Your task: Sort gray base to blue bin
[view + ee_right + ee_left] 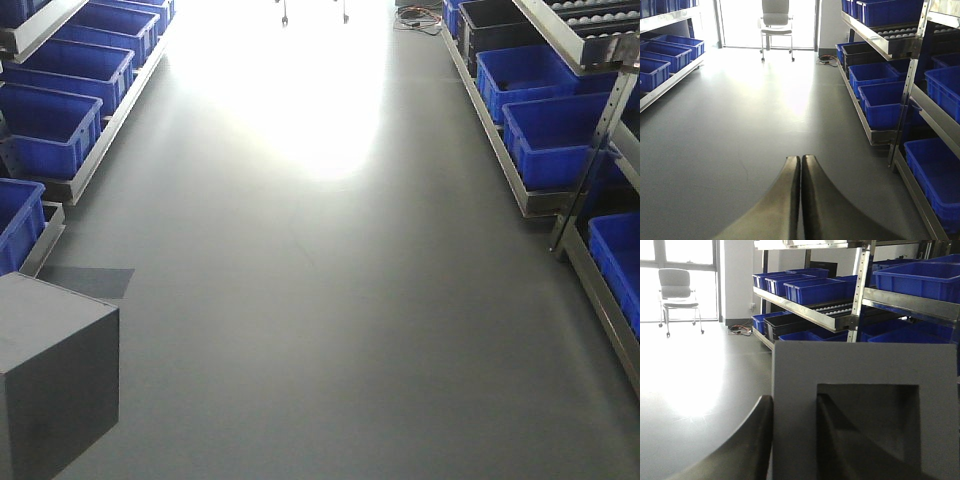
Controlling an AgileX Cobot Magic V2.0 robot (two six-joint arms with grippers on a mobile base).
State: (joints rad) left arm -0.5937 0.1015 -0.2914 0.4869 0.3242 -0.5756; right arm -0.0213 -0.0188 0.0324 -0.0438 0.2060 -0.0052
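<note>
An office chair (776, 20) stands near floor cables (828, 60).

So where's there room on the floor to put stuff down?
The wide floor down the middle is bare, from the left bins across to the right bins, up to the chair. Both sides are packed tight, and the gray base fills the near left corner.

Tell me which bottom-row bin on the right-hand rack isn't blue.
The black bin, second from the far end; the blue bins fill every other spot in that row.
</note>
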